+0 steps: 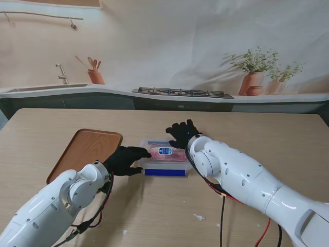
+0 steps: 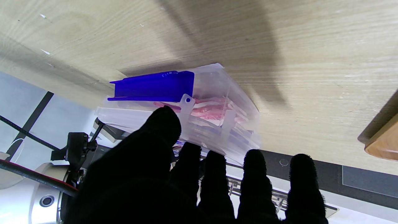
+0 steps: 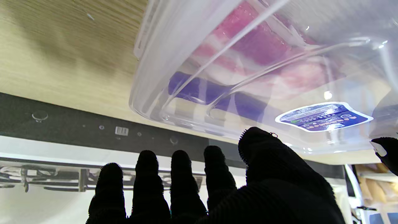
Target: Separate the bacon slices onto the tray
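From the stand's view, the bacon box (image 1: 165, 157) lies near the middle of the tabletop (image 1: 257, 128), its long axis running left to right. It is a clear plastic container with a blue strip along the edge nearer to me, a small blue label (image 1: 165, 151) on its lid, and pink bacon slices (image 1: 157, 153) showing through. The wooden tray (image 1: 85, 152) sits to its left, just beside it, lying bare. The left hand (image 1: 125, 160) rests at the box's left end, fingers extended toward it and apparently touching its side. The right hand (image 1: 183, 135) hovers at the box's far right corner, fingers spread.

In the left wrist view, the box (image 2: 199, 105) lies ahead of the fingers (image 2: 186, 161), which are straight and slightly apart, holding nothing. The thumb tip (image 2: 163, 121) lies against the box's end next to the blue strip (image 2: 154, 85); actual contact cannot be confirmed. A corner of the tray (image 2: 384, 141) shows at the edge.

In the right wrist view, the clear lid (image 3: 264, 77) fills the upper right of the frame, with red-and-white bacon (image 3: 252, 43) and the label (image 3: 323, 116) visible through it. The fingers (image 3: 182, 180) stand apart and gripping nothing, with the thumb close to the box's rim.
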Robot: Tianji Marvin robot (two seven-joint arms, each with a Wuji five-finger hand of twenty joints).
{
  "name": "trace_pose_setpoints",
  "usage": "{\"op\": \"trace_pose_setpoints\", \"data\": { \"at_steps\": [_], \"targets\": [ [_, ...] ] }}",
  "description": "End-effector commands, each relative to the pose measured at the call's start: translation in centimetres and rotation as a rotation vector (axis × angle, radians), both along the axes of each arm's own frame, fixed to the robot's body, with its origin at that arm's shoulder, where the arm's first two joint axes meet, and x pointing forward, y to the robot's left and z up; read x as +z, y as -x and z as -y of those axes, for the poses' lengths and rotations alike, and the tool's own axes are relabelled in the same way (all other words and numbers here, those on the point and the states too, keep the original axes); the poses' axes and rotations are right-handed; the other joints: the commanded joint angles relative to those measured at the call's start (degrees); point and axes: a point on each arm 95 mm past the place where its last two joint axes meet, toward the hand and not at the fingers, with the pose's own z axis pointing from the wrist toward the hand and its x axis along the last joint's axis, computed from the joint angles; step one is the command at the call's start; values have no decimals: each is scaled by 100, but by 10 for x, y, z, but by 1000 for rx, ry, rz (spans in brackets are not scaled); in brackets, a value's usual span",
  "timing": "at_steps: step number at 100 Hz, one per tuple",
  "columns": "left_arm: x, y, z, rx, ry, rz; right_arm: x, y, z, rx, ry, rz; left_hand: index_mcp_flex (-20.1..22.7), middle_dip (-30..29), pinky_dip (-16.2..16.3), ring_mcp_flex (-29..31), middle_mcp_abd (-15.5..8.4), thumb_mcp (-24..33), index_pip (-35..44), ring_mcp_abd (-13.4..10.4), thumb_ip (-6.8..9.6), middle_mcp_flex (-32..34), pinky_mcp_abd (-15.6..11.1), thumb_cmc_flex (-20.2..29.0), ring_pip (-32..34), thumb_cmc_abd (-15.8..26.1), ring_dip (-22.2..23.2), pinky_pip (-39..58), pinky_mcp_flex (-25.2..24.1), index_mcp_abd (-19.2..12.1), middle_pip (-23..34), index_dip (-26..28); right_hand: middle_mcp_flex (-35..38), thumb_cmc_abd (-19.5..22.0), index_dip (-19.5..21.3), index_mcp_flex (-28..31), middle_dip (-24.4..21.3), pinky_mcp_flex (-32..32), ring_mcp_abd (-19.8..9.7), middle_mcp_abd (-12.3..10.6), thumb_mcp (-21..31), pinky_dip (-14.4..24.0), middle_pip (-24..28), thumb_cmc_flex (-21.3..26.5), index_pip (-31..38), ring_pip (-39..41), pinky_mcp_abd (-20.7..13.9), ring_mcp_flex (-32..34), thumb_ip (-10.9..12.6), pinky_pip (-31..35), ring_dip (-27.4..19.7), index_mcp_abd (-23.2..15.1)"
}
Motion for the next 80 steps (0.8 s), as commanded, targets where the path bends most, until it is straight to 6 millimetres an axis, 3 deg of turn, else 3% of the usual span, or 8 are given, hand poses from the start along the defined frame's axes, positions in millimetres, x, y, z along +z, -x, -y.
{"op": "trace_pose_setpoints", "data": {
  "at_steps": [1, 19, 52, 61, 67, 74, 80],
  "targets": [
    [-30, 14, -4, -5, -43, -85, -4, 6, -2, 11, 5, -18, 474, 48, -125, -56, 263, 169, 540, -116, 122, 247, -8, -39, -52, 47, -75, -16, -28, 40, 327, 98, -87, -60, -47, -109, -36, -136, -51, -54, -144, 91, -112, -31, 45, -61, -55, -220, 232, -81, -70, 9],
    [-17, 16, -5, -2, 18, -23, 2, 11, 1, 22, -21, 10, 195, 37, -127, -69, 318, 9, 488, -61, 108, 151, -10, -131, -101, 147, -92, -19, -32, -253, 299, 83, -75, -36, -36, -81, -16, -134, -51, -50, -211, 96, -88, -99, 144, -52, -57, -221, 229, -81, -64, 17],
    [5, 23, -1, 53, 204, 44, 11, 26, 16, 28, -53, 67, -50, 30, -112, -79, 440, -210, 407, 97, 141, 153, 42, -279, -36, 174, 24, 9, -18, -506, 303, 28, -56, 25, 15, 188, 63, -138, -40, -21, -351, 104, 61, -144, 374, -29, -52, -221, 228, -84, -52, 117],
    [12, 22, -4, 73, 234, 65, 15, 34, 24, 28, -62, 86, 43, 140, -7, -3, 502, -312, 785, 217, 201, 346, 112, -519, 72, 119, 191, 221, -55, -328, 507, 198, -78, 50, 107, 451, 126, -136, -18, 2, -437, 109, 198, -132, 570, 0, -43, -220, 231, -86, -38, 189],
    [18, 21, -6, 96, 252, 91, 18, 40, 30, 24, -73, 99, -54, 408, 65, 44, 534, -460, 1526, 317, 195, 470, 161, -768, 147, 37, 374, 337, -70, -153, 854, 660, -72, 63, 172, 702, 282, -124, 10, 43, -503, 109, 540, -153, 677, 48, -27, -223, 226, -87, -14, 288],
    [26, 19, -9, 140, 276, 104, 21, 47, 38, 20, -92, 110, 178, 687, 117, 80, 567, -697, 2011, 376, 175, 543, 173, -929, 214, 38, 513, 389, -78, 324, 1028, 1069, -88, 85, 248, 1041, 356, -111, 27, 64, -583, 104, 731, -202, 786, 148, -12, -222, 218, -92, 36, 314],
    [31, 17, -11, 183, 294, 115, 24, 55, 45, 16, -105, 120, 380, 970, 254, 188, 644, -972, 2059, 481, 188, 697, 220, -947, 274, 82, 699, 398, -81, 553, 1070, 1301, -99, 130, 395, 1378, 471, -78, 75, 93, -692, 94, 1062, -203, 907, 245, 13, -184, 214, -97, 80, 336]
  ]
}}
